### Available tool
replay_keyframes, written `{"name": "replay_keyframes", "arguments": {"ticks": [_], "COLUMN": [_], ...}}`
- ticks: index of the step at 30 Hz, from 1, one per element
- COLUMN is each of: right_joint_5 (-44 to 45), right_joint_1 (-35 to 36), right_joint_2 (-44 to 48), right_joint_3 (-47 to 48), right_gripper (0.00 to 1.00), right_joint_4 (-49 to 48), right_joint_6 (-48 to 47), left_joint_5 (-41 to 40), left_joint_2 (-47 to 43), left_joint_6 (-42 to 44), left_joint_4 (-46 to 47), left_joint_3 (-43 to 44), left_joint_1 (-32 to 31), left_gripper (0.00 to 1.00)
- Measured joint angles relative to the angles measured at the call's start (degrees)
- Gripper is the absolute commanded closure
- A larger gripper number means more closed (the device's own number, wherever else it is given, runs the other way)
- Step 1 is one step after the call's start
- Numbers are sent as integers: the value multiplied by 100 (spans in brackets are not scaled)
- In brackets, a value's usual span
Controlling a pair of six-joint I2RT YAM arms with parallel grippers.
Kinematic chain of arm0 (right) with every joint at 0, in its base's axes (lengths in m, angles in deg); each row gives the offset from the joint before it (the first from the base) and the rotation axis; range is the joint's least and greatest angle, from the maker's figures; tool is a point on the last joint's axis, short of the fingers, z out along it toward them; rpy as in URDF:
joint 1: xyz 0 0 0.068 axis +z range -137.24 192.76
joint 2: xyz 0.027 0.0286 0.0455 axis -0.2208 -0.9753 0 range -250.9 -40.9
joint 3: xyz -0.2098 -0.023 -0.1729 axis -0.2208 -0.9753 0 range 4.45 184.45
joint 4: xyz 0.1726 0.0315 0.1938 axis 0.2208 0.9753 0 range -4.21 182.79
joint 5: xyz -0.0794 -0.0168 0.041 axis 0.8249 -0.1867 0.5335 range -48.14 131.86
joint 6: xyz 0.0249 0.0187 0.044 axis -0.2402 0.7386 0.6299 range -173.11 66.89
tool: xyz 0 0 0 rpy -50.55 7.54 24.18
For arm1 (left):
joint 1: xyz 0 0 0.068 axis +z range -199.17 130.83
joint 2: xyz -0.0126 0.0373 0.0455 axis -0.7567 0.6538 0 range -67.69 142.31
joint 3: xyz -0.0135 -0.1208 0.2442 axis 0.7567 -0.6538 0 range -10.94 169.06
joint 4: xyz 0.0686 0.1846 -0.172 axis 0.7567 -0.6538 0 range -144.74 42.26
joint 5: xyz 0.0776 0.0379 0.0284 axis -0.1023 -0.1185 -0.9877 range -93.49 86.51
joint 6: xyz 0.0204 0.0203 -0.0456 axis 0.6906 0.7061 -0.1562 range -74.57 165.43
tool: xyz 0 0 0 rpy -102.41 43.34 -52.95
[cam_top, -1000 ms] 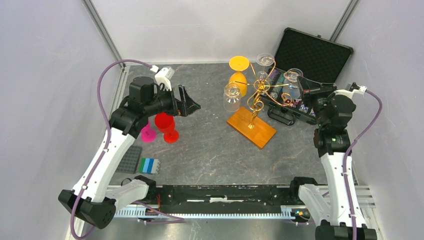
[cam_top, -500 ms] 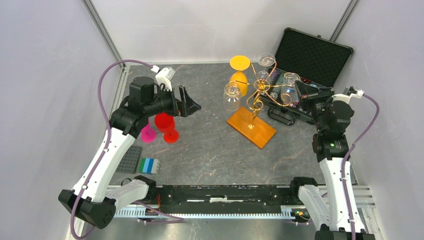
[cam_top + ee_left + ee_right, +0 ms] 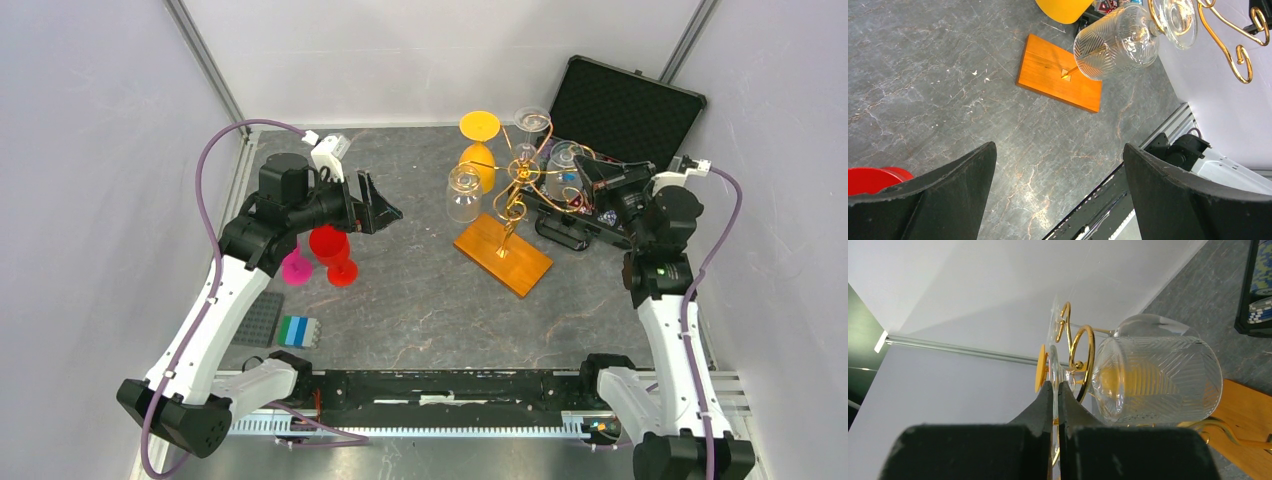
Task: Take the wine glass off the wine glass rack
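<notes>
Dark grey marbled table inside a white-walled booth. Nearest the arm bases, on the left, there's a grey stud plate w/ a small blue-and-green block just beside it. A bit further back, a pink glass and a red glass sit side by side, touching or close to it. The left fingers hang above the table right by the red one. They're spread wide w/ nothing btw them, pointing toward the rack.

Mid-table is the wine glass rack: orange wood base flat on the table, gold wire curls fanning out from the post. A clear glass hangs bowl-down on its left side. There's an orange glass behind that and a back clear glass at the far side.

The wine glass is the clear patterned one on the rack's right side, just in front of the case. On the wrist cam the right fingers are squeezed nearly together on the thin edge of its foot. Its stem runs thru a gold curl afaict, so it's on the rack.

Furthest back, the black case sits open in the far right corner, lid up, some stacked chips inside.
</notes>
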Motion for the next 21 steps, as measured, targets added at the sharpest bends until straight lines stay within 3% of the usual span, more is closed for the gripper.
{"name": "replay_keyframes", "arguments": {"ticks": [21], "right_joint_5": [-313], "right_joint_1": [11], "right_joint_2": [-1014], "right_joint_3": [809], "right_gripper": [100], "right_joint_4": [-236], "right_joint_6": [31], "left_joint_5": [-7], "left_joint_2": [-7], "left_joint_6": [0], "left_joint_4": [0], "left_joint_3": [0], "left_joint_1": [0], "left_gripper": [0]}}
